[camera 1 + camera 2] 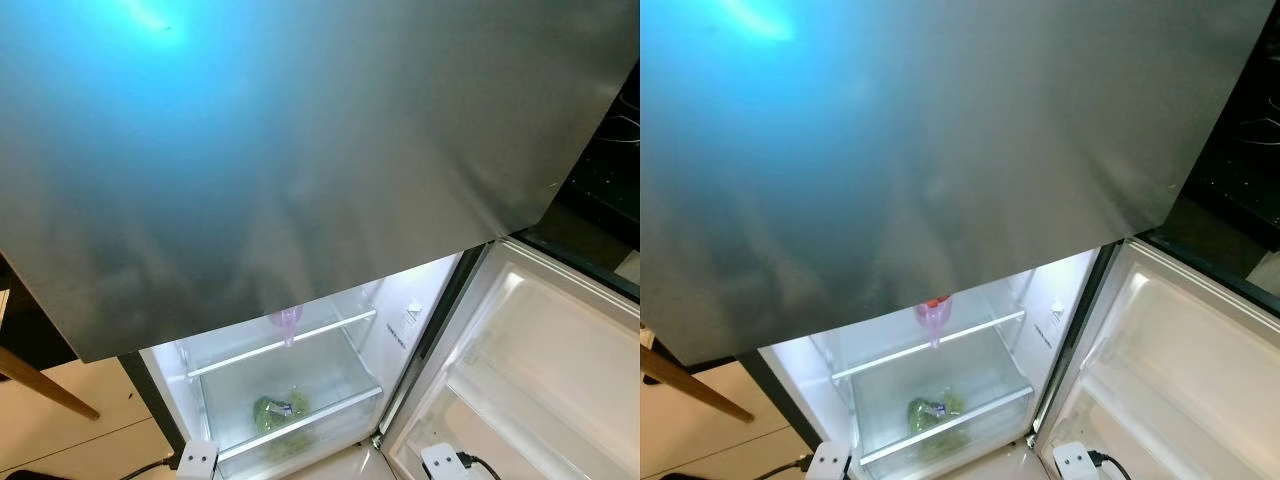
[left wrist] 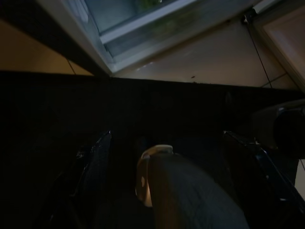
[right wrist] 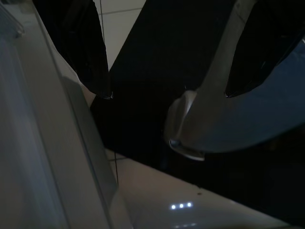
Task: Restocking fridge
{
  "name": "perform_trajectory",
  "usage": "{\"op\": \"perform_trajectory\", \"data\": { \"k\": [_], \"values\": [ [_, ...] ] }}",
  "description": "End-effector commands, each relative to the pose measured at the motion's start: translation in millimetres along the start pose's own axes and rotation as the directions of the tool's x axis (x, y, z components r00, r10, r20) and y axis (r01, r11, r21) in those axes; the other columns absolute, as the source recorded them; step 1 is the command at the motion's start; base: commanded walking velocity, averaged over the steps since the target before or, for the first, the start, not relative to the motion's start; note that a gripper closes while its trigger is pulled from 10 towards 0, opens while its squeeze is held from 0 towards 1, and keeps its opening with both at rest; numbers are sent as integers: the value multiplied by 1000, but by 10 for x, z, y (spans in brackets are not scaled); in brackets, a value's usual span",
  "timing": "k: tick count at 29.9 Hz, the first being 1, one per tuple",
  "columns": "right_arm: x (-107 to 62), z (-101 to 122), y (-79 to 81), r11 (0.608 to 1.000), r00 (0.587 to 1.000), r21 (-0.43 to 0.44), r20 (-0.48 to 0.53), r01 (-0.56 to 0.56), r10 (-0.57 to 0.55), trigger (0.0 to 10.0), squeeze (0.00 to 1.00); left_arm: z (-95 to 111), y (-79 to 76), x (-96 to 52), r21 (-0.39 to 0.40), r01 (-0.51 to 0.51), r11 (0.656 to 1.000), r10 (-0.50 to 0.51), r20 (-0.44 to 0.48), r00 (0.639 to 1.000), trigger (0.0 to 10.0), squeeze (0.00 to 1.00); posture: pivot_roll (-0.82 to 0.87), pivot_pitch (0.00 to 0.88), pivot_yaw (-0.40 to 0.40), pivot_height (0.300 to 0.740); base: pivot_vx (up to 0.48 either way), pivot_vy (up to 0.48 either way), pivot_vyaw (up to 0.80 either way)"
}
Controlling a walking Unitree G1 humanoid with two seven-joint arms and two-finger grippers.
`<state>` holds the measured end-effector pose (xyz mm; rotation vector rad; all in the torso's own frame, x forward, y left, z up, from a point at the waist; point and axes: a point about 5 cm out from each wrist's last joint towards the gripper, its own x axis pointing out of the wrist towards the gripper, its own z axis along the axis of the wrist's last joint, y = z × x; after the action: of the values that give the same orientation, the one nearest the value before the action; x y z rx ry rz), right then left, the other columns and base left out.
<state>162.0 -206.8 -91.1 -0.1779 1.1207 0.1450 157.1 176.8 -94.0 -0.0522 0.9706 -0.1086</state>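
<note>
The fridge stands before me with its grey upper door [image 1: 300, 150] closed. Its lower compartment [image 1: 290, 390] is lit, and the lower door [image 1: 540, 370] is swung wide to the right. A purple bag [image 1: 933, 315] with something red at its top sits at the glass shelf [image 1: 285, 345]. Green vegetables [image 1: 280, 408] lie in the clear drawer below. Both arms hang low by the fridge's foot. The left gripper [image 2: 167, 136] is open with nothing held, and the drawer front shows beyond it. The right gripper [image 3: 167, 94] is open beside the white door edge [image 3: 57, 143].
A brown wooden leg [image 1: 45, 385] crosses the pale floor [image 1: 90, 430] at the left. A dark counter [image 1: 605, 170] runs behind the open door at the right. The door's inner shelves [image 1: 520, 400] are bare white. Cables trail from both wrists at the bottom.
</note>
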Motion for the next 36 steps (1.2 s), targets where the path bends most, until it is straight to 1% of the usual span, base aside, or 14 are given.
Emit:
{"op": "perform_trajectory", "data": {
  "k": [1,6,7,9,11,12,14,16,18,25,26,29,33,36],
  "values": [
    [2,-7,12,1000,1000,23,-1,4,-4,10000,0,-15,12,-7,17,-5,1000,5,-2,1000,10000,0,7,30,-46,740,0,0,0],
    [-1,113,-67,996,998,81,39,41,-44,10000,0,-70,57,-28,18,-17,1000,17,-22,1000,10000,0,-19,40,-16,740,0,0,0],
    [-1,113,-67,996,998,81,39,41,-44,10000,0,-70,57,-28,18,-17,1000,17,-22,1000,10000,0,-19,40,-16,740,0,0,0],
    [8,200,-28,996,995,79,83,39,-46,10000,0,-102,164,-64,44,-21,999,22,-34,999,10000,0,-38,31,-6,740,0,0,0],
    [8,200,-28,996,995,79,83,39,-46,10000,0,-102,164,-64,44,-21,999,22,-34,999,10000,0,-38,31,-6,740,0,0,0],
    [22,218,55,999,997,32,81,13,-16,10000,0,-37,234,-67,68,-29,997,31,-24,999,10000,0,-21,61,-43,740,0,0,0],
    [27,195,89,1000,998,-12,61,-4,4,10000,0,52,269,-53,68,-54,996,54,-3,999,10000,0,-18,67,-44,740,0,0,0],
    [28,121,116,999,999,-52,34,-5,7,10000,0,101,292,-49,-9,-78,997,78,27,997,10000,0,-69,31,-14,740,0,0,0],
    [27,87,124,998,1000,-64,23,-4,6,10000,0,114,297,-49,-40,-82,996,83,38,996,10000,0,-76,35,-12,740,0,0,0],
    [-6,-114,24,998,999,48,-11,34,-34,10000,0,87,41,13,1,-18,1000,18,15,1000,10000,0,-80,51,-11,740,0,0,0],
    [-6,-114,24,998,999,48,-11,34,-34,10000,0,87,41,13,1,-18,1000,18,15,1000,10000,0,-80,51,-11,740,0,0,0],
    [-15,-145,-14,989,998,136,-7,65,-64,10000,0,57,-60,25,73,41,996,-41,-9,999,10000,0,-83,43,-3,740,0,0,0],
    [-13,-149,1,989,998,129,-8,65,-64,10000,0,2,-19,7,87,35,996,-33,-34,999,10000,0,-72,45,-15,740,0,0,0],
    [-9,-163,43,999,999,12,-27,32,-32,10000,0,11,51,-4,69,6,998,-4,-27,1000,10000,0,-46,38,-34,740,0,0,0]
  ]
}}
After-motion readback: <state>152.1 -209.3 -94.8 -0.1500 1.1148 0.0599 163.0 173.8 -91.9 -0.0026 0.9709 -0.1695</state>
